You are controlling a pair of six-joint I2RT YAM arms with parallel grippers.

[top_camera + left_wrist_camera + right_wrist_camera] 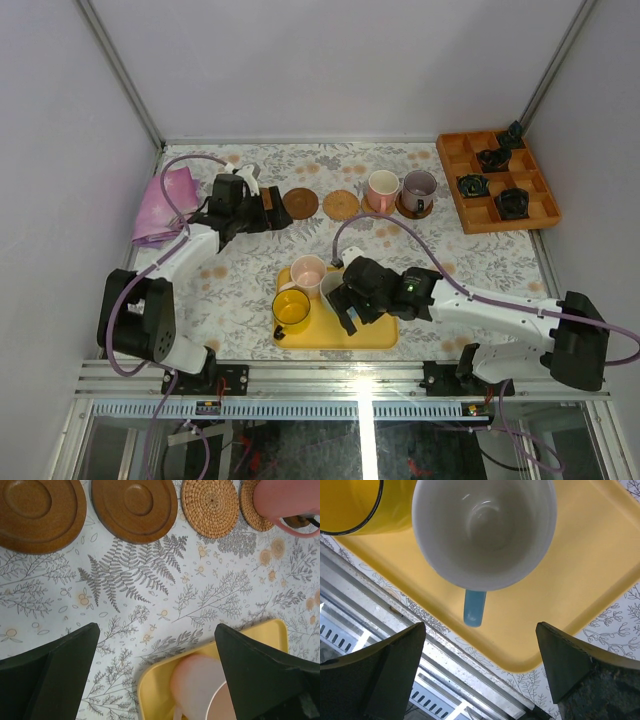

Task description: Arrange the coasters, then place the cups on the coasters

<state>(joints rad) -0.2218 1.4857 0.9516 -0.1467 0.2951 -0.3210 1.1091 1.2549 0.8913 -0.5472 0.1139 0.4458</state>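
Note:
Two dark wooden coasters [35, 510] [134, 507] and a woven coaster [210, 505] lie in a row on the floral cloth. A salmon pink cup [383, 190] and a mauve cup [418, 189] stand on coasters further right. My left gripper [272, 210] hovers open by the row's left end, holding nothing. On the yellow tray [375, 335] stand a yellow cup [291, 310] and a pale pink cup [308, 272]. The white cup, light blue handle toward me, sits just ahead of my open right gripper [480, 665], which is empty.
A wooden compartment tray [470, 215] with small black gadgets sits at the back right. A pink cloth [165, 205] lies at the back left. The table's metal front rail [420, 645] runs just below the yellow tray.

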